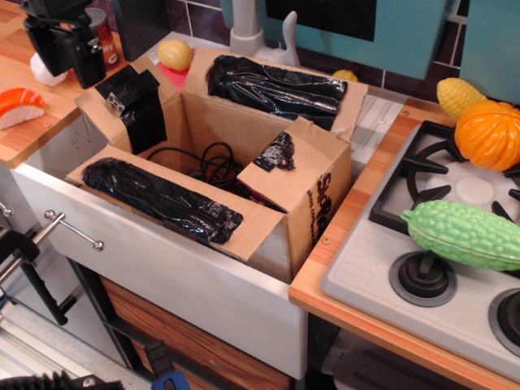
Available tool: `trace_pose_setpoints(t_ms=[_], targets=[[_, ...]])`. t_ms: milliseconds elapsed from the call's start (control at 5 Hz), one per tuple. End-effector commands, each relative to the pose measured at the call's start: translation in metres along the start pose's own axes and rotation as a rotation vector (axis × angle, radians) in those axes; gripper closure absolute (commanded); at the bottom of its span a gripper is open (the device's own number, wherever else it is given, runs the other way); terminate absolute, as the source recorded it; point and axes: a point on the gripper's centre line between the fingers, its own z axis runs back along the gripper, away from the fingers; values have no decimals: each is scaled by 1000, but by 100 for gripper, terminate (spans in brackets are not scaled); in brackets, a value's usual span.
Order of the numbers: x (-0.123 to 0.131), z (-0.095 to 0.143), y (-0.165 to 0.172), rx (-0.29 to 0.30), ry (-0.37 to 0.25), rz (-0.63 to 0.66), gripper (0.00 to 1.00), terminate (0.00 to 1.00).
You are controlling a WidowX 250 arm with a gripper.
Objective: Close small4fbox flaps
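Toy kitchen: sink (162,268), gas hob (443,236), plastic vegetables (467,234), tiled wall (203,16).

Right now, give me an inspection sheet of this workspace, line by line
Surface: white sink basin between wooden counters.
Job's things: small4fbox sits in the basin; its flaps are open, the right short one leaning inward.
Clutter: toy sushi, red can, yellow lemon, green gourd, orange pumpkin, corn.
Grippers: gripper above the left counter, apart from the box; jaw state unclear.
Cables: black cables inside the box.
Surroundings: stove on the right, tiled wall behind.
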Motion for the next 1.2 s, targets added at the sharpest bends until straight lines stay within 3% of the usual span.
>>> trace_pose_setpoints(t_ms=[0, 200, 600, 1000], targets=[[12, 9, -4, -88, -45, 26, 0, 0], [6, 0, -6, -133, -53, 44, 0, 0], [-4, -21, -20, -168, -111, 82, 0, 0], [7, -6, -55, -316, -105, 170, 0, 0]])
